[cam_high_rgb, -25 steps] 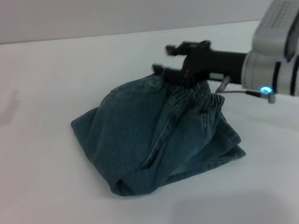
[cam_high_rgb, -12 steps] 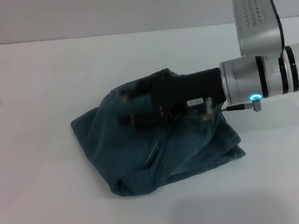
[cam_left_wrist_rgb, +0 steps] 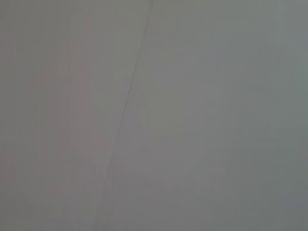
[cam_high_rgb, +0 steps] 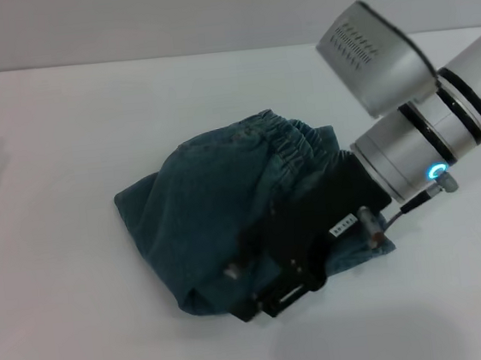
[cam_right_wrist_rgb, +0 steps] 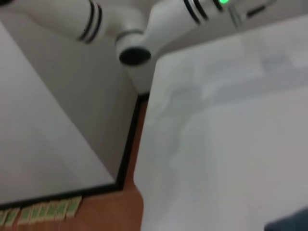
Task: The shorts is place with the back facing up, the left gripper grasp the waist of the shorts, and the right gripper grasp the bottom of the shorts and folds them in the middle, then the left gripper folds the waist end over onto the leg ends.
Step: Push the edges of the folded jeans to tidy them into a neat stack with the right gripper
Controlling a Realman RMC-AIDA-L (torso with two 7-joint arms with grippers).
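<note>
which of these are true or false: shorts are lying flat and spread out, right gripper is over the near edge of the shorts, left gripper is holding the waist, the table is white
1. The shorts lie flat and spread out. False: they sit in a folded, bunched heap.
2. The right gripper is over the near edge of the shorts. True.
3. The left gripper is holding the waist. False: the left gripper is in no view, and nothing grips the ruffled band.
4. The table is white. True.
</note>
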